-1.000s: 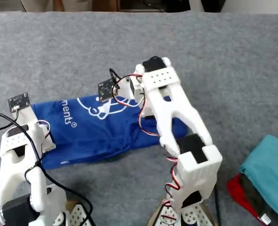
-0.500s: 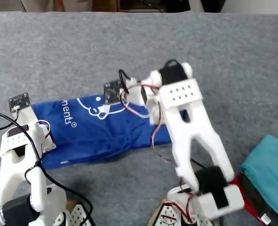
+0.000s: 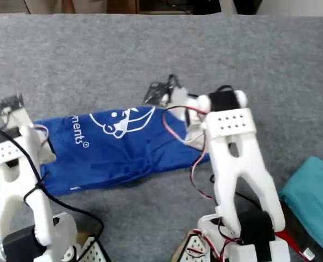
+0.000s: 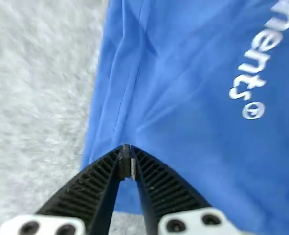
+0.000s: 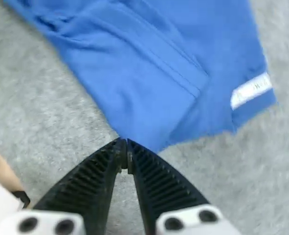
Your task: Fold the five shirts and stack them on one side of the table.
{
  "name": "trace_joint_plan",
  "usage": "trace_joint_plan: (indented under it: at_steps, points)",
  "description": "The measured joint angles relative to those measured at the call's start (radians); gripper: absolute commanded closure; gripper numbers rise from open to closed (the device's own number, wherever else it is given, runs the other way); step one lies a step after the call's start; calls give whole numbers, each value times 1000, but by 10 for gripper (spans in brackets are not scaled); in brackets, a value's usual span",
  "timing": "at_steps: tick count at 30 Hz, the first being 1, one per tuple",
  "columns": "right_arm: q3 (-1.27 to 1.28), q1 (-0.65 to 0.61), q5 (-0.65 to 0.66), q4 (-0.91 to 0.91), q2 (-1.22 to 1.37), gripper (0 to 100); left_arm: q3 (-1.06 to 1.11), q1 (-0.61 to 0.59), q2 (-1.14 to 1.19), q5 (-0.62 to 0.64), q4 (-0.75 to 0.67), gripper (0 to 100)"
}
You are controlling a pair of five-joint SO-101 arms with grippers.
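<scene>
While the blue shirt (image 3: 117, 147) lies as a long folded strip on the grey surface (image 3: 259, 60), an arm stands at each short end.
The left gripper (image 4: 126, 164) has its fingers together at the hem; whether they hold cloth I cannot tell. The right gripper (image 5: 124, 157) has its fingers together over bare surface just off the shirt's corner. A clean end-over-end fold likely needs both pinching matching corners and lifting evenly, edges aligned.
</scene>
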Motion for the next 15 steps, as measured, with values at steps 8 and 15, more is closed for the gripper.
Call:
trace_joint_plan:
  at_steps: [8, 15]
  points:
    - [63, 166, -6, -5, -2, 992, -400, -84, 204, -140, 287, 873]
    - [63, 206, -6, 29, -2, 992, -707, -219, 624, -308, 397, 871]
